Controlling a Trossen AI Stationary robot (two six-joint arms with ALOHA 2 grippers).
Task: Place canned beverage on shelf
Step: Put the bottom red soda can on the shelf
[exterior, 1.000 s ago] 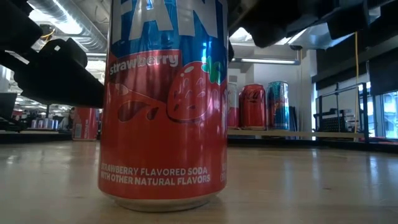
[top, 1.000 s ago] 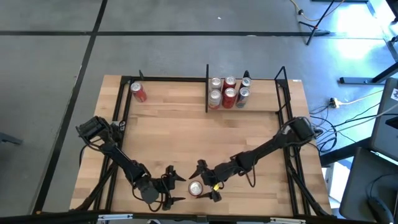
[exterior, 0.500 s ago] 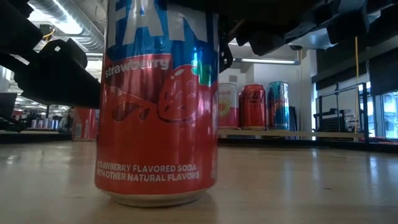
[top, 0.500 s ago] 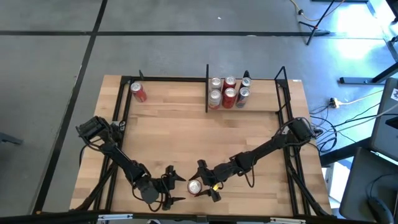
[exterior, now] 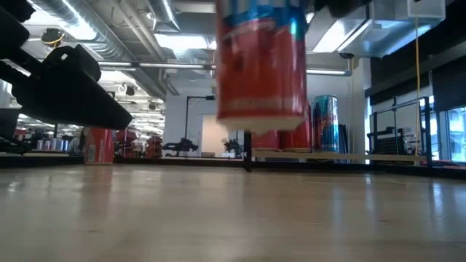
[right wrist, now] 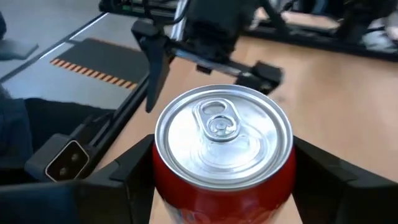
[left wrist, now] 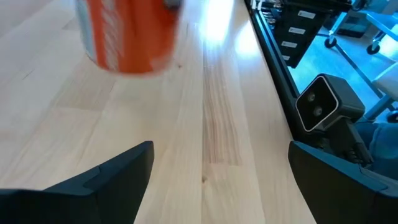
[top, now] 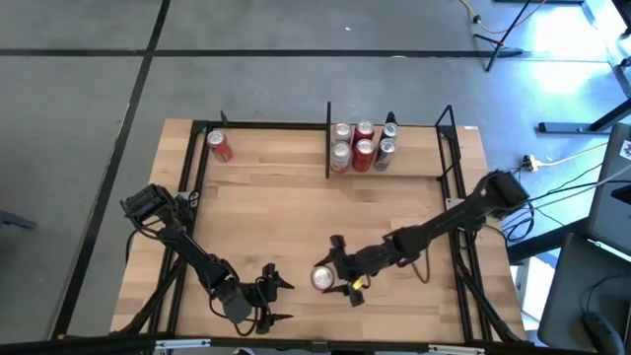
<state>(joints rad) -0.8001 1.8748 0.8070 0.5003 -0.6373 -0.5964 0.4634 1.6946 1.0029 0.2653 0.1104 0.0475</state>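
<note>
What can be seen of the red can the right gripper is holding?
The strawberry soda can is red with a blue band near its top and a silver lid with an unopened pull tab. It stands upright, clamped on both sides between the fingers of the right gripper. The low view shows its base clear of the tabletop, so it is lifted. It hangs over the near middle of the table, close to the open left gripper, which does not touch it.

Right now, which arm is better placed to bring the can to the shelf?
The right. Its gripper already holds the can, lifted off the table. The left gripper is open and empty, farther from the shelf.
</note>
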